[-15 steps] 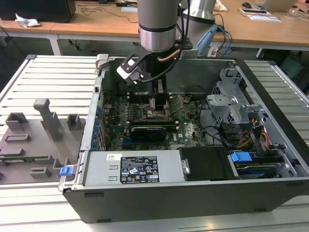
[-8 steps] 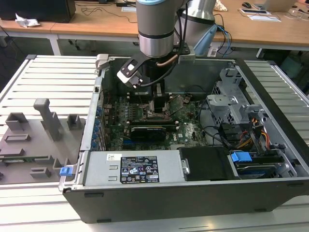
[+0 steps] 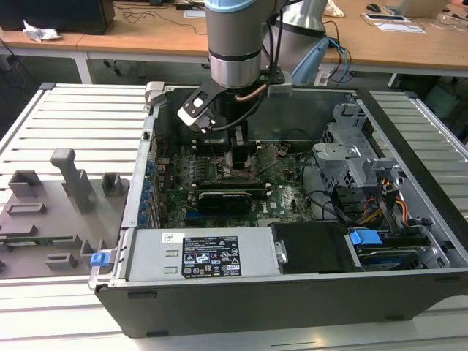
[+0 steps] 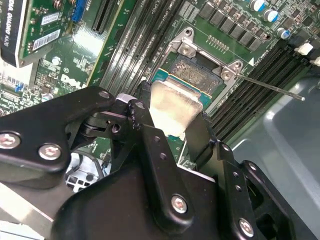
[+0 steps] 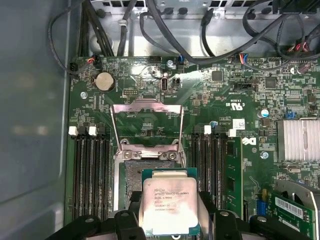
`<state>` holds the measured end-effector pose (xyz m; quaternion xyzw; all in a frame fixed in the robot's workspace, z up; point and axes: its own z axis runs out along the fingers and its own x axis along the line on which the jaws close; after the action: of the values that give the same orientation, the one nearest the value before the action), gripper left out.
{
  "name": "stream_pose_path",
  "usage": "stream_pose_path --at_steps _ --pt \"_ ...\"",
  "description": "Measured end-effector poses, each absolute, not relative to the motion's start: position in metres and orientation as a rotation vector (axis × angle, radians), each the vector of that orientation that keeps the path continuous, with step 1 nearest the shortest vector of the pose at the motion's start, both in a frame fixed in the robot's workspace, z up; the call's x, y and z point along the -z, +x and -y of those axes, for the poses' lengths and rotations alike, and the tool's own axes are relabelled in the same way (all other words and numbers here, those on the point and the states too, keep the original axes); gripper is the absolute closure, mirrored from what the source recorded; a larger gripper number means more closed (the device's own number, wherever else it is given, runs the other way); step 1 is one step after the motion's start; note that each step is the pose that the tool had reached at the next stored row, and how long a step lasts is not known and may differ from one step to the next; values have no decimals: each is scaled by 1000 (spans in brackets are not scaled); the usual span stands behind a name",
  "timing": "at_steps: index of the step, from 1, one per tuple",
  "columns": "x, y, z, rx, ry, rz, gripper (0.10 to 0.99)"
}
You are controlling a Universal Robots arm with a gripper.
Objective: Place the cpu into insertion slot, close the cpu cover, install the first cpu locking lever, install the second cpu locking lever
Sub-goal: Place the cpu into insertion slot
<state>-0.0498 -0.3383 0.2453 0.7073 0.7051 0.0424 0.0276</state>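
Black pincer (image 4: 172, 107) fingers (image 4: 150, 145) fill the near part of the second wrist view, pressed against two opposite edges of the one cpu (image 4: 174, 105) and pinching it. The chip's dull metal top faces up, and its other two edges are free. In the first wrist view the cpu (image 5: 169, 202) hangs over the near part of the insertion slot (image 5: 131, 177), covering some of it; whether it touches the socket cannot be told. The far half of the slot (image 4: 195, 70) lies bare.

One cpu cover (image 5: 145, 107) stands raised on the slot's far edge, and the board shows through its window. A single thin metal rod (image 4: 270, 85) slants away from one corner of the socket frame.

Dark memory slots (image 5: 92, 170) run close along both sides, with two white latch tabs (image 5: 73, 131) at each bank, four in all.

In the exterior view the arm (image 3: 234, 44) reaches straight down into the open computer case (image 3: 241, 307), the pincer (image 3: 241, 157) low over the board. The case rests on a slatted counter (image 3: 80, 117) beside one grey fixture tray (image 3: 44, 219).
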Motion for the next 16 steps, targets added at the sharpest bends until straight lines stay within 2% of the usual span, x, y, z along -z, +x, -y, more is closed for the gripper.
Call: stream_pose_path --at_steps 16 --pt "-234 -51 336 -131 2204 -2155 565"
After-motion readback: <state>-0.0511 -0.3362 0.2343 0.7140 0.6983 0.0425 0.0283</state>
